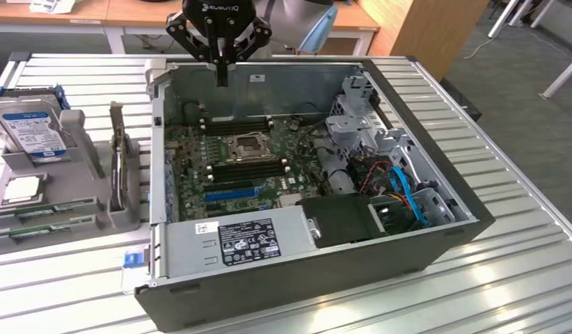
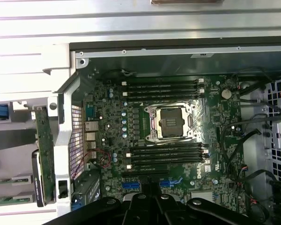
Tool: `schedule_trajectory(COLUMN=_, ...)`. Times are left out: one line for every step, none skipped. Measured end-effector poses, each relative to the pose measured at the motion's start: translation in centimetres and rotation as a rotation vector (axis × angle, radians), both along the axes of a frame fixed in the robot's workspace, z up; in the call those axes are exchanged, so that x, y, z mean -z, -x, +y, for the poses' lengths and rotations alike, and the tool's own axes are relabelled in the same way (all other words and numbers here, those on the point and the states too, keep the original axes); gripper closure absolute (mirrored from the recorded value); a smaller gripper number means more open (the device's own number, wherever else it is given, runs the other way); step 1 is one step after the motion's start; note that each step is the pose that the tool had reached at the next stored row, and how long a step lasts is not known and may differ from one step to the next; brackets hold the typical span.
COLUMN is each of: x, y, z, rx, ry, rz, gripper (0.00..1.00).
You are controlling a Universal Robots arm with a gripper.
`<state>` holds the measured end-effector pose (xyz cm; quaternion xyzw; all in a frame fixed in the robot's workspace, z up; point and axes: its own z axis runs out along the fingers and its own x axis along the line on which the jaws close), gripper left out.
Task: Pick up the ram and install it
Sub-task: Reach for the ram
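**Exterior view.**
- Centre of frame: open computer case [image 1: 435,229] lying on its side on a slatted metal table [image 1: 527,292], with the motherboard [image 1: 197,174] facing up.
- Lower centre: silver power supply [image 1: 239,240] with a black label, set against the near wall of the case.
- Upper centre: black gripper [image 1: 221,80] pointing straight down, fingers pressed together into a single narrow tip, seen against the far inner wall of the case.
- Left of frame: gray holder [image 1: 119,209] just beside the case, carrying a hard drive [image 1: 30,129] propped upright and a thin card [image 1: 116,139] standing on edge.
- Lower left: ram [image 1: 54,207], a thin green stick lying flat in the holder, with a second green stick [image 1: 35,232] just below it in the frame. Both outside the case and well apart from the gripper.

**Wrist view.**
- Looking down onto the motherboard: square processor socket [image 2: 171,121] between two banks of long black memory slots [image 2: 161,88].
- Blue expansion slot [image 2: 131,184] near the dark gripper body.
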<state>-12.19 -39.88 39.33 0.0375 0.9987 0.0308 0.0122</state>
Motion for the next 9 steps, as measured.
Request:
schedule_trajectory(x=0.0, y=0.0, z=0.0, rx=0.0, ry=-0.0001, rz=0.0, gripper=0.9)
schedule_trajectory(x=0.0, y=0.0, z=0.0, rx=0.0, ry=-0.0003, rz=0.0, gripper=0.9)
schedule_trajectory(x=0.0, y=0.02, z=0.0, rx=0.0, ry=-0.0005, rz=0.0, gripper=0.9)
schedule_trajectory(x=0.0, y=0.06, z=0.0, rx=0.0, ry=-0.0007, rz=0.0, gripper=0.9)
schedule_trajectory(x=0.0, y=0.12, z=-0.01, rx=0.0, ry=-0.0009, rz=0.0001, gripper=0.9)
schedule_trajectory(x=-0.01, y=0.21, z=-0.01, rx=0.0, ry=-0.001, rz=0.0, gripper=0.9)
schedule_trajectory(x=-0.01, y=0.32, z=0.0, rx=0.0, ry=-0.0012, rz=0.0001, gripper=0.9)
schedule_trajectory(x=0.0, y=0.45, z=0.0, rx=0.0, ry=-0.0015, rz=0.0, gripper=0.9)
schedule_trajectory(x=0.0, y=0.58, z=0.0, rx=0.0, ry=-0.0016, rz=0.0001, gripper=0.9)
